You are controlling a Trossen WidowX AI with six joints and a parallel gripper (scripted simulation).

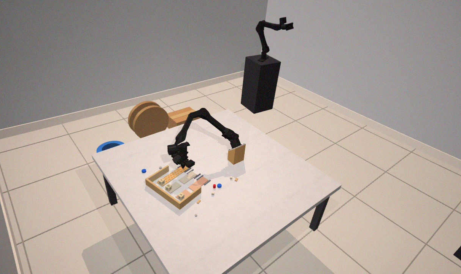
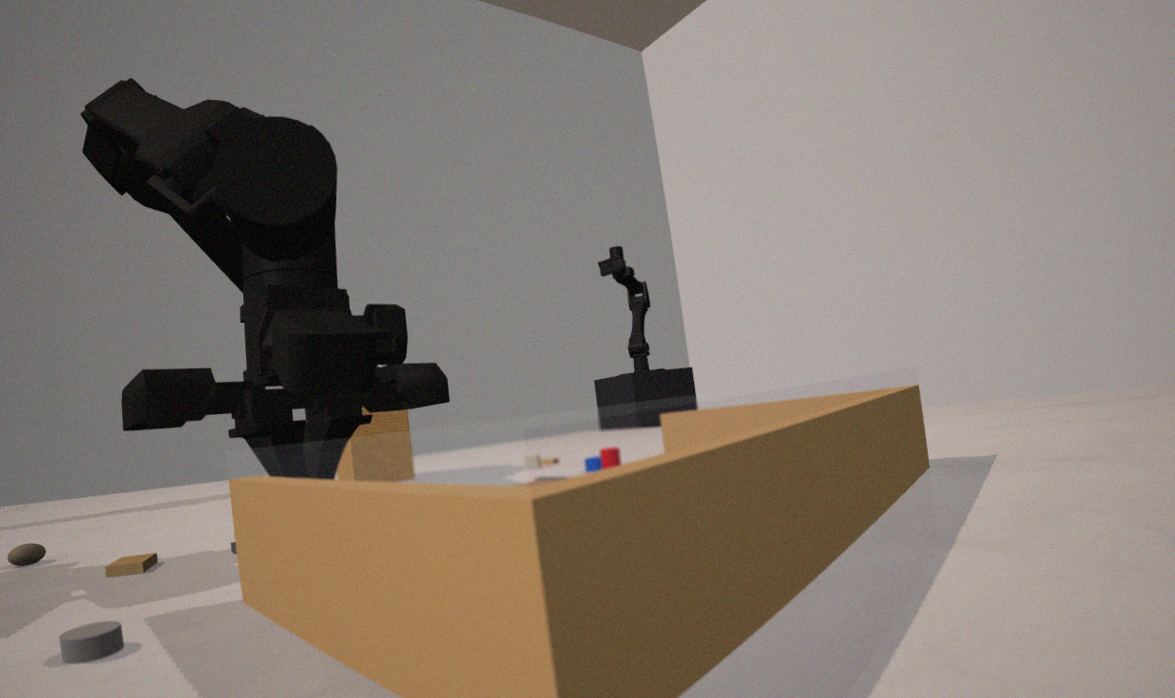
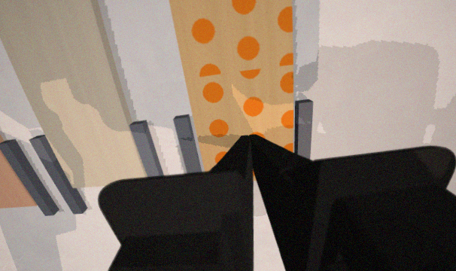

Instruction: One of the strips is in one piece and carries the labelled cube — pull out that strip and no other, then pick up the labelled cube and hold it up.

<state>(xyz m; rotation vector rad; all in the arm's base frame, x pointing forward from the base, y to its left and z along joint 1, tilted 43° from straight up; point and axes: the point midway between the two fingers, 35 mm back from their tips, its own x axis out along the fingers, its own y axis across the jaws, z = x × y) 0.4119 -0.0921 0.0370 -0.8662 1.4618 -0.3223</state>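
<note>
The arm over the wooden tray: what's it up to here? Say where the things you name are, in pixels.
The arm's hand (image 1: 183, 166) (image 2: 301, 477) (image 3: 248, 142) is shut, with its tips at the near end of the orange-dotted strip (image 1: 176, 174) (image 3: 228, 56), between two dark rails. It has no cube in its grasp. All three cubes sit inside the tray (image 1: 162, 192) (image 2: 383, 564), and none has been lifted. Which cube is the labelled one, I can't tell.

Place: robot lab or test room, by its arms and plain walls
Bench arm: a black jointed arm (image 1: 202, 113) (image 2: 281, 174) over a pale bench (image 1: 259, 204)
Pedestal arm: a second black arm (image 1: 261, 34) (image 2: 637, 321) on a dark pedestal (image 1: 259, 85) (image 2: 648, 397)
Floor: beige square tiles (image 1: 344, 163)
Walls: bare grey (image 1: 123, 51) (image 2: 488, 174)
</note>
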